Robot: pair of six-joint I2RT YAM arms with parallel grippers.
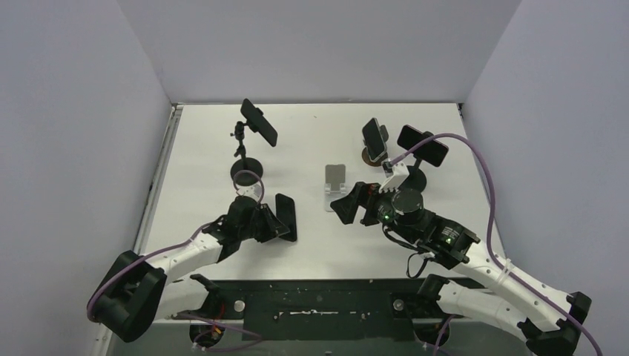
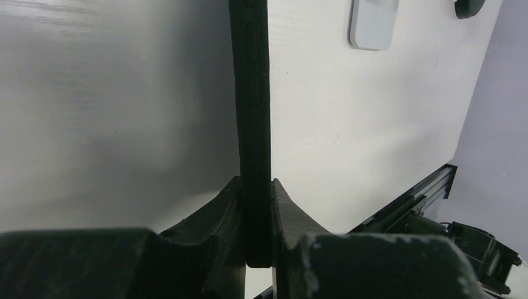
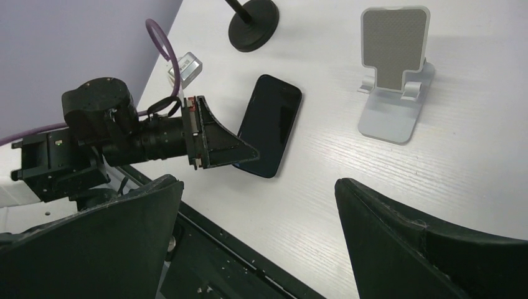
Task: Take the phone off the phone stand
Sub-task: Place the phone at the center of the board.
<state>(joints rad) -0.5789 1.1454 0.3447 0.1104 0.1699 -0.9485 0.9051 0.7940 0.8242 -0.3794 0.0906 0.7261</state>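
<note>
Left wrist view: phone (image 2: 252, 93) seen edge-on only, screen not visible; far end cut by the top edge, near end buried between the left gripper (image 2: 255, 181) fingers; silver stand (image 2: 373, 25) cropped at the top edge; dark round object (image 2: 470, 7) mostly out of frame, identity unclear. Right wrist view: one phone corner hidden behind a left finger; contact with the table (image 3: 473, 156) cannot be told; right gripper (image 3: 258, 182) fingers blurred, cut by the bottom edge.

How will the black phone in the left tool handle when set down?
Likely stiff: the black phone runs straight though the left tool pinches only one end. Its glossy face looks slick, so it may slip. Thin and flat, it should not roll on the table.
</note>
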